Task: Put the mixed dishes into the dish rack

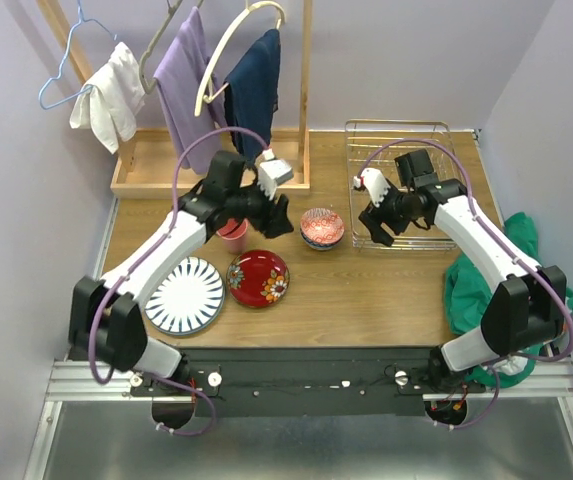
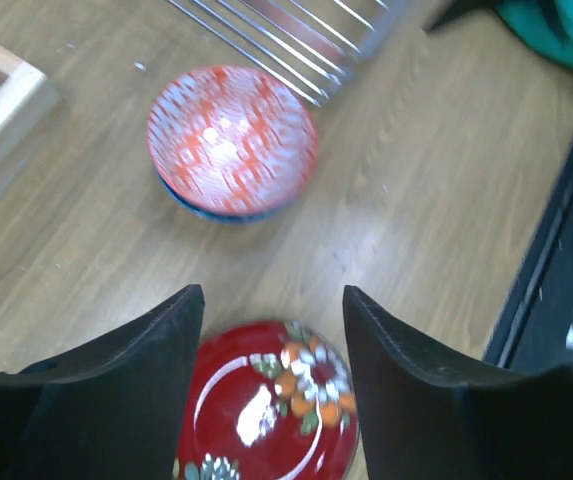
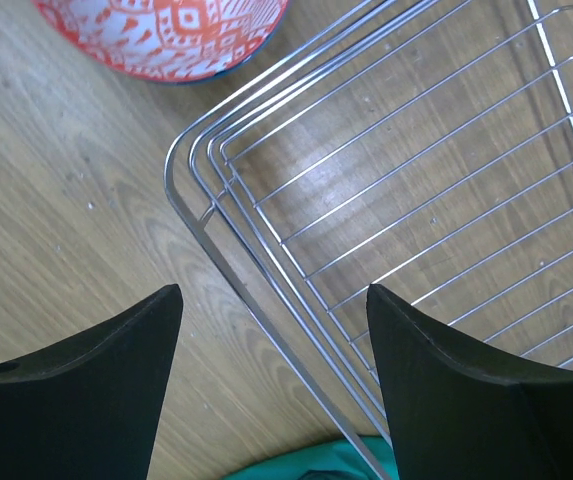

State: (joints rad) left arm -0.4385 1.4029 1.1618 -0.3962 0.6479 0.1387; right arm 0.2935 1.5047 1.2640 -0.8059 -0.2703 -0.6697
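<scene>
Top external view: the dish rack [image 1: 398, 124] stands at the far right of the table [image 1: 386, 290], and all the dishes sit on the wood to its left, outside it. The two small bowls [image 1: 322, 228] are stacked just beside the rack's left edge. The red floral plate [image 1: 258, 277] lies nearer the arms. The striped plate [image 1: 185, 295] rests at the near left, touching or almost touching it. The pink cup [image 1: 232, 236] stands upright, partly hidden under the left arm.

The left hand [image 1: 274, 216] hangs above the table between the cup and the bowls. In the left wrist view its fingers [image 2: 126, 390] stand apart with nothing between them, and the red plate shows below the gap. The red-pink bowl [image 2: 231, 140] sits in a blue one farther on.

The right hand [image 1: 376, 222] hovers over the rack's near left corner. The right wrist view shows it spread wide and empty above the wire rim. A green cloth [image 1: 486, 270] lies at the table's right edge.
</scene>
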